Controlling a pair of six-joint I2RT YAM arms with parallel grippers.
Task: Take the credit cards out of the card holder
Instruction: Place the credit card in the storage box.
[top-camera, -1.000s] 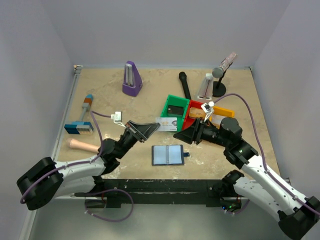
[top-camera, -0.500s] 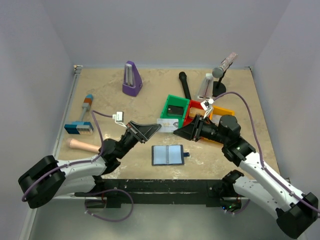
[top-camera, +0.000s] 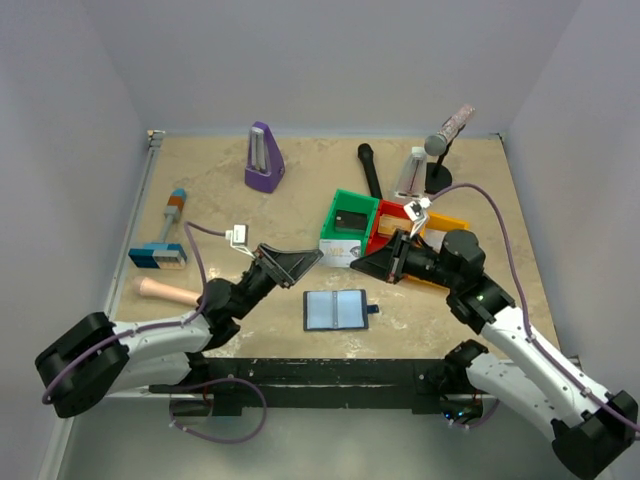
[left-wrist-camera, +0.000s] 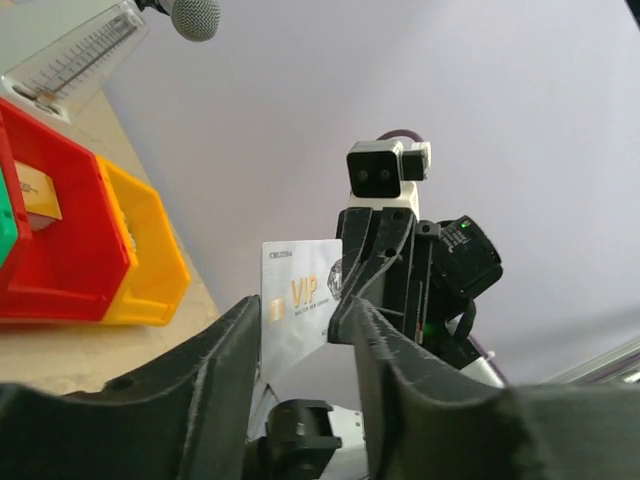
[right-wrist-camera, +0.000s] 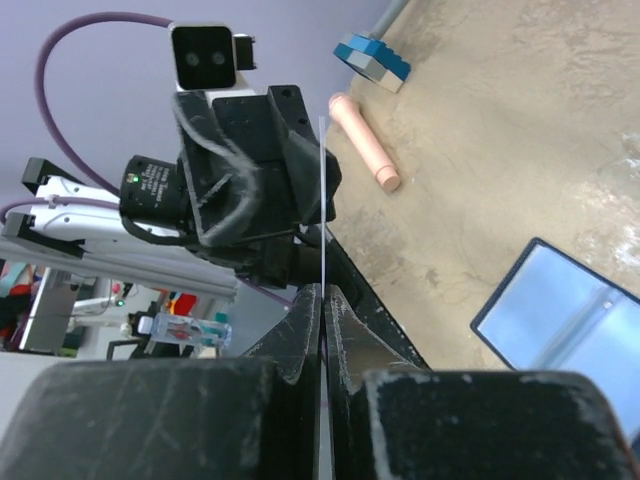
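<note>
Overhead view of two black-and-white robot arms reaching inward over a tan, stone-patterned table (top-camera: 250, 205). Near the front edge, between the arms: a small dark navy bifold card holder (top-camera: 335, 310), lying open and flat, pale blue-grey inner panels facing up, snap tab sticking out to the right. Impossible to tell whether any cards sit in those panels. Just beyond the card holder, clear of the table: a thin pale credit card (left-wrist-camera: 300, 290) with gold "VIP" lettering, out of the holder and held in the air. Pinched along one side by the right gripper (right-wrist-camera: 323, 290), fingers closed almost together with only the card's thin edge between them. Facing it from the opposite side: the left gripper (left-wrist-camera: 298, 305), fingers spread apart and gripping nothing. From the left wrist camera, shows the credit card framed in the gap between those spread fingers; touching them or not, impossible to say. Behind the card, side by side along the table: a green plastic bin (top-camera: 330, 215), a red plastic bin (top-camera: 390, 210) and a yellow plastic bin (top-camera: 452, 221). Farther back on the left: a purple pyramid-shaped metronome (top-camera: 263, 160), standing upright.
</note>
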